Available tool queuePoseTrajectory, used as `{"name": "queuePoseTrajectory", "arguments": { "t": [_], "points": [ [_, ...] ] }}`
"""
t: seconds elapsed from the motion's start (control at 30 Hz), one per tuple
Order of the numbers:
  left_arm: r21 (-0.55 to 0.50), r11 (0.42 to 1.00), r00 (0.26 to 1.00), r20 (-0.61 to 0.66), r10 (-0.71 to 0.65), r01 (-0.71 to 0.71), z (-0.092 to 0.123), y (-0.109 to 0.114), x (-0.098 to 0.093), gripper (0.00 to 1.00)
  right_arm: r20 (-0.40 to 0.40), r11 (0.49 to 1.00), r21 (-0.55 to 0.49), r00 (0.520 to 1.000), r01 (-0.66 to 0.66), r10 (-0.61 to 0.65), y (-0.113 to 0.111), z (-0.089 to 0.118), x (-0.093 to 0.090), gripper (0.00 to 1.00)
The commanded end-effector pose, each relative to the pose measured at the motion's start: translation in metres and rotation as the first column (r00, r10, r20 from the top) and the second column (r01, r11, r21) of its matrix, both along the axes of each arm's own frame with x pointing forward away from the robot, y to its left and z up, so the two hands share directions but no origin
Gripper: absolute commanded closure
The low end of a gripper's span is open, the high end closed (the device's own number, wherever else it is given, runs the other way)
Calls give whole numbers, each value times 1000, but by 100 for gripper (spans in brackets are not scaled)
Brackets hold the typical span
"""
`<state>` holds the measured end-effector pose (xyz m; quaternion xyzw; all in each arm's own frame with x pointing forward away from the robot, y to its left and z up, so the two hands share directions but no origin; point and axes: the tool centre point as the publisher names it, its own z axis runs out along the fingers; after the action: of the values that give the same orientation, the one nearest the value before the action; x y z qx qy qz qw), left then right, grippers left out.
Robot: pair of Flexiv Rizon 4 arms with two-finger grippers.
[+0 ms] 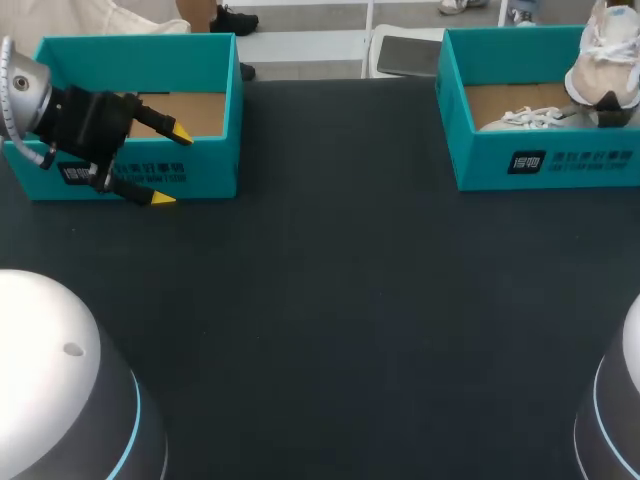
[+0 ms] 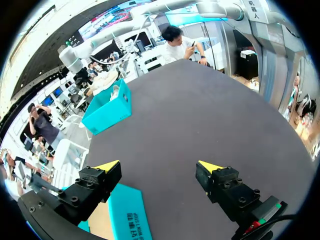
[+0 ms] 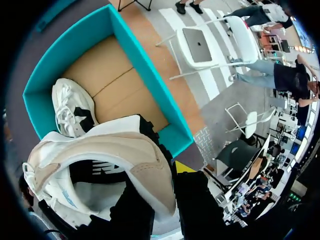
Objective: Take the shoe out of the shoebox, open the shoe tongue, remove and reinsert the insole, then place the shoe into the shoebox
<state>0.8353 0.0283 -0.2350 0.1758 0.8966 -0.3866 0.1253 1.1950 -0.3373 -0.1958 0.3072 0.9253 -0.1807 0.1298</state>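
Note:
A beige and white shoe (image 1: 606,52) hangs over the right teal shoebox (image 1: 545,165), opening toward my right gripper (image 1: 607,104), which is shut on it. In the right wrist view the held shoe (image 3: 102,157) fills the space at the gripper (image 3: 167,185), and one yellow fingertip (image 3: 182,166) shows past its edge. A second white shoe (image 3: 72,107) lies in the shoebox (image 3: 145,65) below. At the far left my left gripper (image 1: 170,166) stands open astride the front wall of the left teal box (image 1: 215,165), holding nothing.
The left box (image 2: 125,215) shows a bare cardboard floor. Dark table cloth (image 1: 340,300) spreads between the two boxes. The rounded bases of my arms (image 1: 60,390) rise at the near corners.

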Motion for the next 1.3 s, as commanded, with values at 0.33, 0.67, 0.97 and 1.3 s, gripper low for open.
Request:
{"name": "queuePoseTrajectory", "arguments": {
  "t": [0.33, 0.67, 0.97, 1.3],
  "points": [
    [3, 1000, 1000, 0, 0, 0, 1, 1, -1, 0, 310, 317, 174, 254, 932, -916, -8, 7, -43, 100],
    [3, 1000, 1000, 0, 0, 0, 1, 1, -1, 0, 302, 241, 197, 175, 950, -937, -8, 6, -48, 100],
    [3, 1000, 1000, 0, 0, 0, 1, 1, -1, 0, 302, 241, 197, 175, 950, -937, -8, 6, -48, 100],
    [3, 1000, 1000, 0, 0, 0, 1, 1, -1, 0, 316, 252, 209, 178, 945, -932, -9, 3, -50, 100]
  ]
}}
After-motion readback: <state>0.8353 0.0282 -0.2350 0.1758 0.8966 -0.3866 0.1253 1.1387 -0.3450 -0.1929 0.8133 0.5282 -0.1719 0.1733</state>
